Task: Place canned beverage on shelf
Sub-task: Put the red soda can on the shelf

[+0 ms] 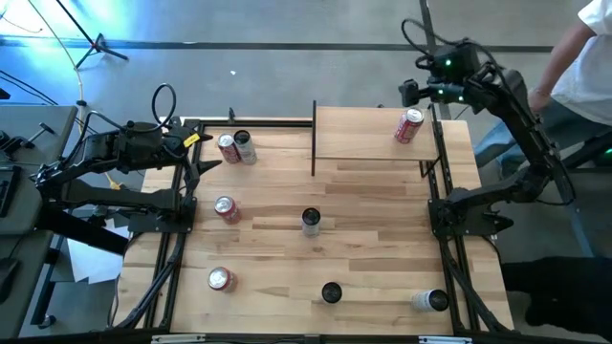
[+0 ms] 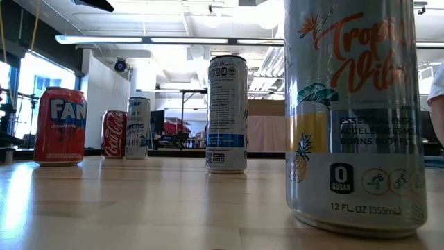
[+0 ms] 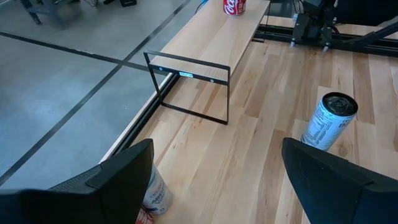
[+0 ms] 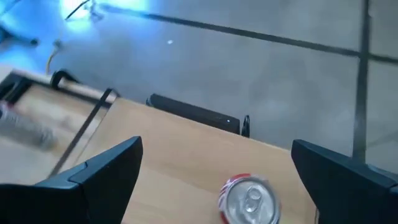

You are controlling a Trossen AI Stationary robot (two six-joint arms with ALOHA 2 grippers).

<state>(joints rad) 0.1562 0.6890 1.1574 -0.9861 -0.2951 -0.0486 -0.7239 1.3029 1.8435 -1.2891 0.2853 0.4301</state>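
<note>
Shelf (image 1: 368, 134) and table (image 1: 382, 220) are taken first: the small light-wood board on its thin black frame is seen at the far edge of the striped tabletop, toward the right arm's side. One red can (image 1: 409, 125) is already set on the shelf near its right end, upright or nearly so; in the right wrist view its silver top (image 4: 250, 202) is seen from above. The right gripper (image 1: 413, 93) is held just beyond that can, over the shelf's far edge, with its fingers (image 4: 102, 171) spread wide and nothing between them. That can is judged to be placed and released.

The left gripper (image 1: 204, 153) is found at the table's far left, its fingers (image 3: 118, 180) parted moderately and empty. The pair of cans (image 1: 235, 147) nearest to it, one red and one silver-and-dark, stands just beside it, on the side toward the shelf. Both are upright, long axes vertical, and touching or nearly so; which is meant next cannot be told. In the left wrist view a light can (image 3: 153, 193) is seen low at the inner side of one finger, so this pair is judged to lie almost under the gripper rather than ahead of it.

The remaining cans stand well apart across the table: a red one (image 1: 227, 208), a tall slim one (image 1: 311, 221) at the middle, and three near the front edge. The left arm is judged the nearer for the far-left pair; a sideways approach and a carry across to the shelf's free left part would be called for.
</note>
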